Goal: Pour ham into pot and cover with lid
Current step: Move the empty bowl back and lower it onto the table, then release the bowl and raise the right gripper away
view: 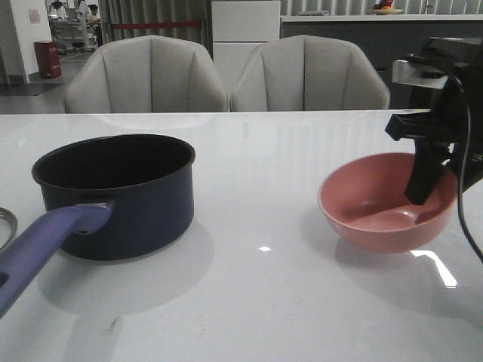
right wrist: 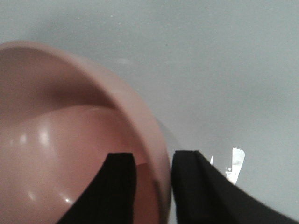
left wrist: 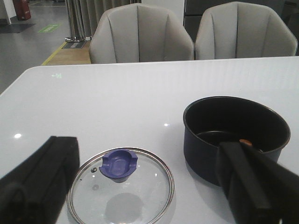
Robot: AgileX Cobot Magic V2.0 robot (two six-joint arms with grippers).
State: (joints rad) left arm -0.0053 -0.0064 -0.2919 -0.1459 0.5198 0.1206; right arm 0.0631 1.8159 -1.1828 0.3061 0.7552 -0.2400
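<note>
I see the bowl (view: 389, 202) looks empty and one ham (left wrist: 245, 142) slice shows in the pot (view: 121, 192), so pouring seems done. My right gripper (right wrist: 152, 172) straddles the bowl rim; the lid (left wrist: 120, 185) waits beside the pot, left gripper (left wrist: 140, 186) wide open over it

Bright overhead light, glare spots on glossy table (view: 264, 302), soft shadows
</note>
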